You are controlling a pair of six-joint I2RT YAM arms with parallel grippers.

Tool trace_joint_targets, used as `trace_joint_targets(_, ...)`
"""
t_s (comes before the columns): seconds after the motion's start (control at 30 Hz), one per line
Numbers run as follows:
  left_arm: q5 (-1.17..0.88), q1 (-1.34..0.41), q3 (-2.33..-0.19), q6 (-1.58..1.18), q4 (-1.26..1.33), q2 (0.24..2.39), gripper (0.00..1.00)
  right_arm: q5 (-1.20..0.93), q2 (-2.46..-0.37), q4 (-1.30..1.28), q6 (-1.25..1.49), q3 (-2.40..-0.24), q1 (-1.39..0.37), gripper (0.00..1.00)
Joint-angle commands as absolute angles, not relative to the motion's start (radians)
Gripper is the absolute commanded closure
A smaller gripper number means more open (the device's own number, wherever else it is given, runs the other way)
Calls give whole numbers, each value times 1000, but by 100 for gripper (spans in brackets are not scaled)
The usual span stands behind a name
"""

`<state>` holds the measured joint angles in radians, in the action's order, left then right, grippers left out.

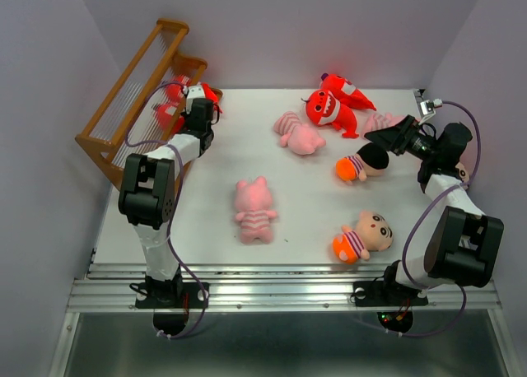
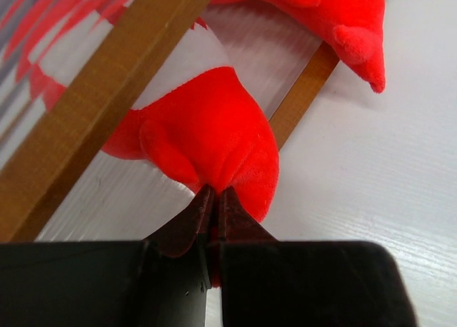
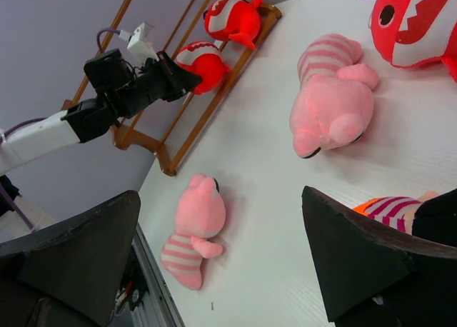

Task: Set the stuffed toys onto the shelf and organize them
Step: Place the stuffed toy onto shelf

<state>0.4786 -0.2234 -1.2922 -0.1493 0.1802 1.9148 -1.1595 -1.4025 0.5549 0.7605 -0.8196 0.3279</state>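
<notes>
Our left gripper (image 2: 214, 207) is pinched shut on a red monster (image 2: 207, 134) by its plush edge, a hold that lets it sit on the shelf (image 2: 93, 106) at the lowest tier (beside a second red monster (image 2: 321, 6)). Our right gripper (image 3: 221, 198) hangs wide open, empty, beside a boy doll (image 1: 362, 165).

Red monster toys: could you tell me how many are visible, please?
4. Two red monsters sit at the shelf's bottom tier, one pinched by the left gripper; two more lie on the table's far side.
</notes>
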Motion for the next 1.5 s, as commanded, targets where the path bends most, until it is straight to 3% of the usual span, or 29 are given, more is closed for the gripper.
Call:
trace_joint_targets(0.0,572,-222,-1385,-77,238,1902,100,-1175,-1405,623,761,-818,345,0)
trace_joint_targets(1.03,509,-225,-1511,-86,180,2043,99,-1180,-1416,624,765,-822,345,0)
trace_joint_targets(1.17,523,-225,-1503,-104,161,2034,73,-1180,-1413,624,767,-822,354,0)
trace_joint_targets(1.47,485,-224,-1486,-129,143,2014,51,-1183,-1414,626,773,-822,354,0)
